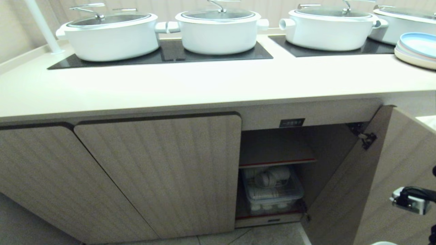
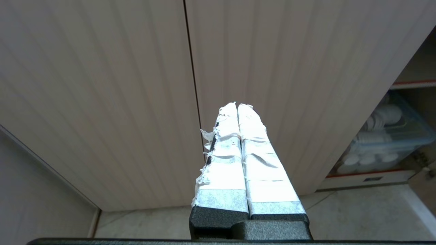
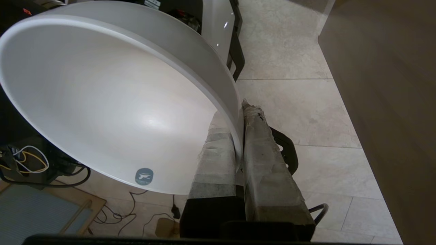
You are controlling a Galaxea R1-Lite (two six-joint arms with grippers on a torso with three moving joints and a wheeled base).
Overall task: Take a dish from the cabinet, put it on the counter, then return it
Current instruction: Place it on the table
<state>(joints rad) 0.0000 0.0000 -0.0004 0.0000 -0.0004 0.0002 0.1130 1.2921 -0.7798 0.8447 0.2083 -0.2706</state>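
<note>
Right gripper (image 3: 238, 112) pinches white dish (image 3: 112, 102) by rim; grey logo sticker (image 3: 144, 176) unreadable. Left gripper (image 2: 237, 106) closed, empty, near cabinet (image 2: 136, 85).

Dish (image 3: 112, 102): rim cut off at nine o'clock in the right wrist view, only a sliver visible at five o'clock in the head view. Plate stack (image 1: 417, 49): cropped at three o'clock. Clear bin (image 1: 272, 190) contents: white dishware.

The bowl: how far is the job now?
Done: the cabinet door is open and the bowl is out. In hand: the right gripper pinches its rim, low beside the door. Left: setting it on the counter, then returning it.
</note>
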